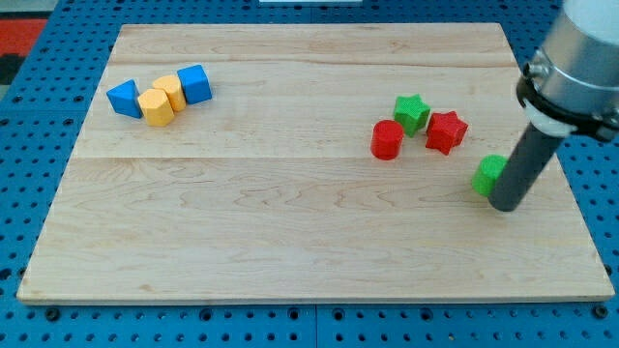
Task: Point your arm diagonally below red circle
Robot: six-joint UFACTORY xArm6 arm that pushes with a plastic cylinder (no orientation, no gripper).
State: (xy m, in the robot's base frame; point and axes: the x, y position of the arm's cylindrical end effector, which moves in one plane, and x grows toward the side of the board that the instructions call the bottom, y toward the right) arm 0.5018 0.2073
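Nearest the bottom of the frame, the wooden tabletop (290, 251) lies bare, and the first thing met going up on the right is my tip (505, 205), the lower end of the dark rod, planted in the right-hand part of the frame and touching or all but touching a green block (488, 174) on its left side, partly hidden but its round top shows it is a cylinder. There is no hand on this rig, only the rod, so it holds nothing. The red circle (387, 139) stands further up and to the left, right of centre, well apart from my tip, with a green star (412, 113) just above and right of it and a red star (446, 131) beside that. The main risk, as I judge it, is that sliding left toward a spot diagonally below the red circle drags the green block along into the cluster, or that overshooting nudges the red circle itself. The red circle is a short upright cylinder, round from above, so it points no particular way and has no long axis on the tabletop. Farthest, in the upper left, sit a blue block (125, 98), two yellow blocks (156, 106) (170, 90), and another blue block (194, 84), touching in a row.
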